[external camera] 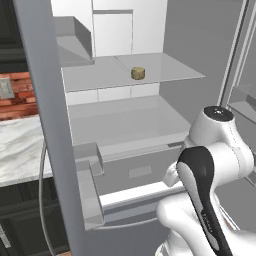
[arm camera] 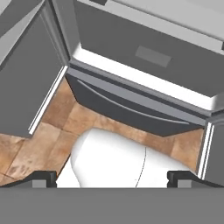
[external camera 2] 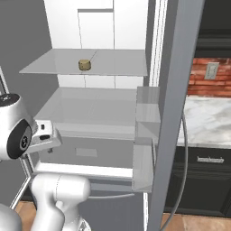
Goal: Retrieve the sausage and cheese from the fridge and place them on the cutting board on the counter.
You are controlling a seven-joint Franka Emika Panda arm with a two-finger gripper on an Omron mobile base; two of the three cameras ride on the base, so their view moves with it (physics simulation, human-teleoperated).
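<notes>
- Sitting on the upper shelf of the open fridge (external camera: 150, 107) in the left base view — the cheese (external camera: 138, 73), toward the shelf's middle.
- Resting on that same fridge (external camera 2: 101, 108) shelf in the right base view, the cheese (external camera 2: 84, 65); marble counter (external camera 2: 210, 119) off beside the door.
- Pointing down at the fridge's lower drawer in the hand view — gripper (arm camera: 111, 177) spread wide, holding nothing.

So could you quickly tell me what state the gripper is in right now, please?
Gripper: open, jaws wide apart, holding nothing; it points down at the floor in front of the fridge.
</notes>
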